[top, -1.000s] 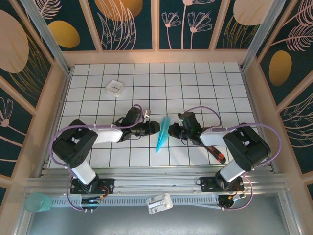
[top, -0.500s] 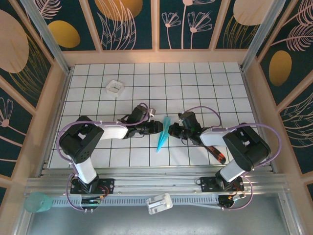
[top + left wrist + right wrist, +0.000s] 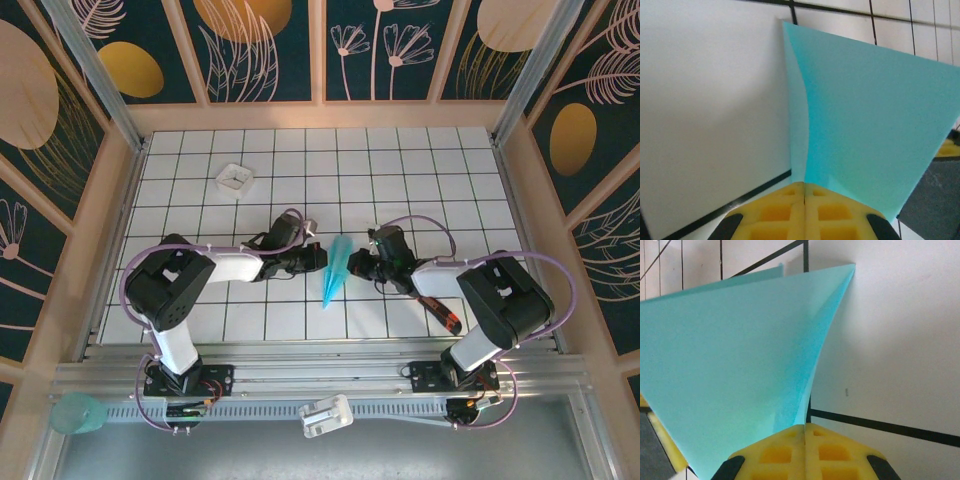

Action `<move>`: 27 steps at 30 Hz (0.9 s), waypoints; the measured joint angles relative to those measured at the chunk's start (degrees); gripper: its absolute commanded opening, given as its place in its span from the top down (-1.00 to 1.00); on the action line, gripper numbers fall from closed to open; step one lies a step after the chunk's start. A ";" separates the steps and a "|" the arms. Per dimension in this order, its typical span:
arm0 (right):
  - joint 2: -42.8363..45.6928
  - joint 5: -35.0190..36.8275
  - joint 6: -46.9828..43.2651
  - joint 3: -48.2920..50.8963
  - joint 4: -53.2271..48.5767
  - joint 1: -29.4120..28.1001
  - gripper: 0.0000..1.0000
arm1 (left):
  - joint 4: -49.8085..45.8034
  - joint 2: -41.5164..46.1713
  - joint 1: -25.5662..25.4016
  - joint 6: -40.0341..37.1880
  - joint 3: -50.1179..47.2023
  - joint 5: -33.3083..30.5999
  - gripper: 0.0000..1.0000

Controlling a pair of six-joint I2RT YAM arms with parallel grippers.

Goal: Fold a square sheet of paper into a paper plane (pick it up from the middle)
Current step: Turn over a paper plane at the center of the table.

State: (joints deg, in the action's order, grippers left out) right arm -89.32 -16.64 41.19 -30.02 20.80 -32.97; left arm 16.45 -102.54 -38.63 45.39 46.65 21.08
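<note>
The white gridded tabletop [image 3: 400, 160] is carrying everything, and the turquoise paper plane [image 3: 335, 272] is sitting near its middle, a little toward the near edge. The plane is pointing its slim tip at the arm bases and spreading its wider end away from them. Whether the tip is touching the tabletop cannot be told.

The left arm [image 3: 225, 268] is reaching in from the plane's left side, and the right arm [image 3: 440, 275] is reaching in from its right side, so the two are facing each other across the paper.

The left tool [image 3: 322, 258] is clenching the plane's left edge. In the left wrist view the left tool [image 3: 804, 187] is pressing its yellow pads [image 3: 775, 212] together with no gap, and the paper plane [image 3: 870, 125] is rising out of their seam as a broad turquoise flap with a narrower, paler layer beside it.

The right tool [image 3: 352, 266] is clenching the plane's right edge. In the right wrist view the right tool [image 3: 805, 427] is likewise pressing its pads [image 3: 835, 455] flush, with the paper plane [image 3: 740, 355] fanning up from the seam in layered folds.

A red-and-black utility knife is lying to the right of the plane, partly under the right arm. A small white square tray [image 3: 235, 179] is resting well apart from the plane, far-left of it.
</note>
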 measured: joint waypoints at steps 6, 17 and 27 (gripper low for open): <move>-0.55 -3.43 -1.09 -0.44 -0.04 2.80 1.00 | 3.89 2.34 2.54 4.70 -5.68 -2.36 1.00; -6.69 -8.07 -4.37 -5.11 -0.07 5.22 0.93 | 12.17 4.07 2.54 13.46 -11.54 -5.11 0.76; -6.80 -9.20 -6.38 -7.34 -0.81 6.38 0.55 | 13.53 4.26 2.56 13.66 -11.45 -5.09 0.27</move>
State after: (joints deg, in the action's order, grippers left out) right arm -96.12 -25.85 34.81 -37.36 19.99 -26.59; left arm 29.98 -98.28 -36.07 59.05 35.20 15.99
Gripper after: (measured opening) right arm 0.209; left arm 0.342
